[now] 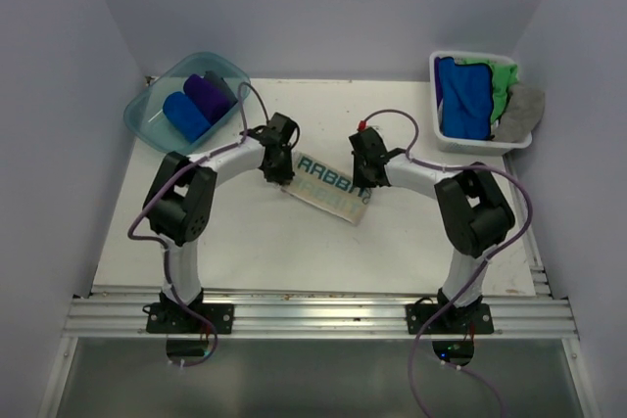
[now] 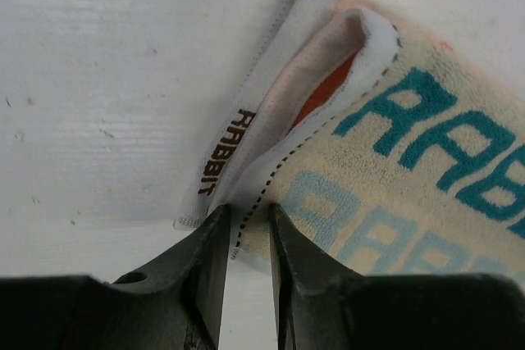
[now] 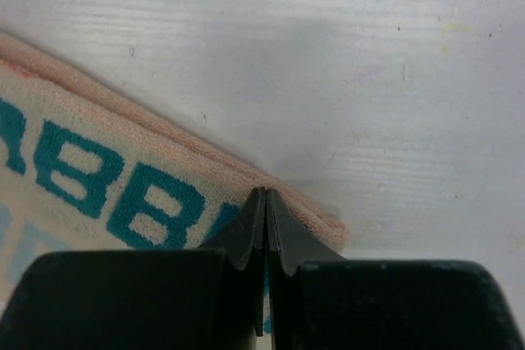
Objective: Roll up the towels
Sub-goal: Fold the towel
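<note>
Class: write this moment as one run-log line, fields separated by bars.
left gripper: pinching cream towel hem | right gripper: shut, tips on its other end | state: not yet rolled

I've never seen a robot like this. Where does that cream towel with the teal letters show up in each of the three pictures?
Top external: the cream towel lies slanted in the middle of the picture.
Left wrist: it fills the right half, with its folded, white-hemmed end at top centre.
Right wrist: it sits at lower left, and one corner reaches just right of centre.
Shared landmark: the teal lettering on the towel shows in all three.
</note>
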